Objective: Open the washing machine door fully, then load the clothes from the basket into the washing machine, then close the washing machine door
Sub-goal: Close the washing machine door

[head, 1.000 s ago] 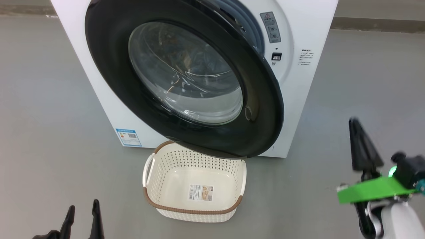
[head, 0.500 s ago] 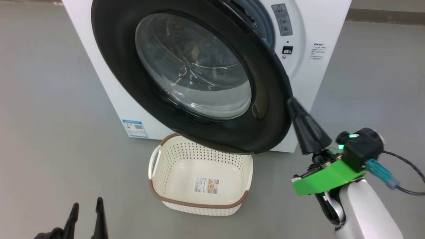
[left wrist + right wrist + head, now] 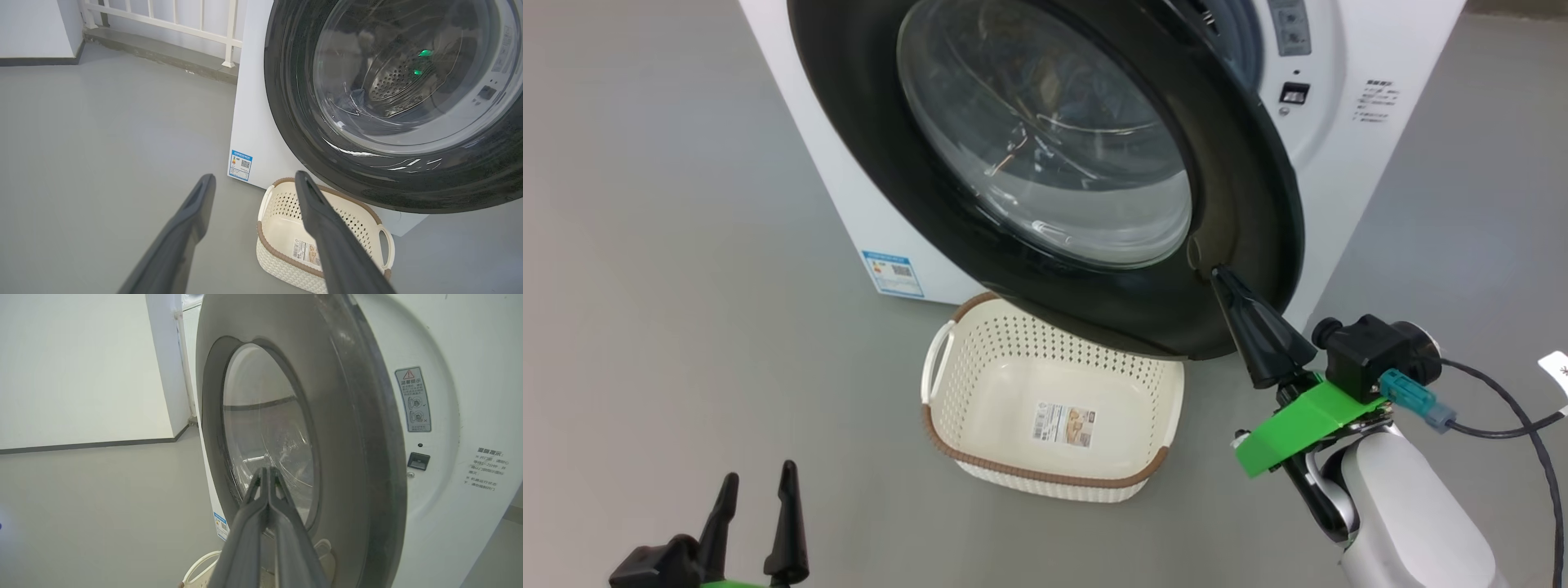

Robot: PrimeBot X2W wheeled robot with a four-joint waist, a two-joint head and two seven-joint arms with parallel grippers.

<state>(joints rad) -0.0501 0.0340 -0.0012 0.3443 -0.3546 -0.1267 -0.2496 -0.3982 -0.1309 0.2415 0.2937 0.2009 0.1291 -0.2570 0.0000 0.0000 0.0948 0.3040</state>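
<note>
The washing machine door [image 3: 1241, 204] stands ajar, hinged on the left, its free edge apart from the white front of the washing machine [image 3: 1339, 204]. The basket [image 3: 1045, 476] just below it holds only a label [image 3: 1064, 425], and a bluish patch behind the glass may be the clothes [image 3: 359, 96]. So I judge the closing step is in hand.

The right end effector [image 3: 1218, 276] has its fingers pressed together, gripping nothing, its tip at the door's face near the free edge. The left end effector [image 3: 758, 474] hangs low with its fingers spread and nothing between them.

The next move calls for a steady push on that edge until the latch meets its socket [image 3: 418, 460].

A blue energy sticker [image 3: 892, 273] carries a QR code. A grey warning label [image 3: 413, 399] shows a red triangle. The Chinese notice [image 3: 486, 469] and the basket label are too small to read.
</note>
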